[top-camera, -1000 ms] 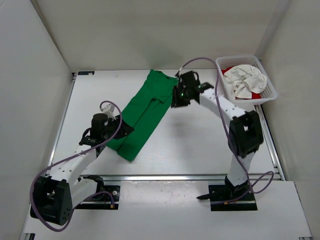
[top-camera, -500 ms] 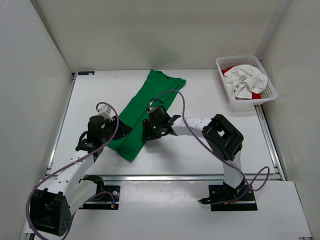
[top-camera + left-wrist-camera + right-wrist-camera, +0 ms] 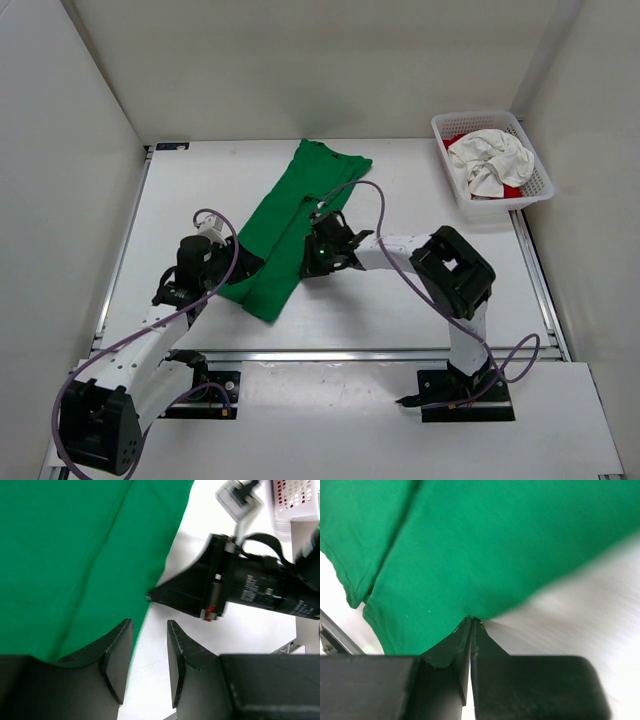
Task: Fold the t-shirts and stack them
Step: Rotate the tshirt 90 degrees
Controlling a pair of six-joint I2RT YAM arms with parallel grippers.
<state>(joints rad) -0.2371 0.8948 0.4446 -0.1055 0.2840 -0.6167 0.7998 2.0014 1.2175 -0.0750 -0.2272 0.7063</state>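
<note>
The green t-shirt [image 3: 290,225] lies folded into a long strip, running diagonally across the table; it also fills the left wrist view [image 3: 75,555] and the right wrist view [image 3: 485,545]. My right gripper [image 3: 308,266] [image 3: 471,621] is shut, its tips pinching the strip's right edge low on the table. My left gripper [image 3: 244,262] [image 3: 150,622] is open at the strip's near left edge, one finger over cloth and the other over bare table. The off-white t-shirt [image 3: 490,160] lies bunched on the red t-shirt [image 3: 512,190] in the basket.
The white mesh basket [image 3: 536,165] stands at the far right corner. White walls enclose the table on three sides. A metal rail [image 3: 350,354] runs along the near edge in front of the arm bases. In the left wrist view the right gripper's body [image 3: 240,585] reaches in from the right.
My right arm swung from the shirt's far end down to its right edge near the middle, opened, then shut on the edge. The left arm shifted only slightly.
</note>
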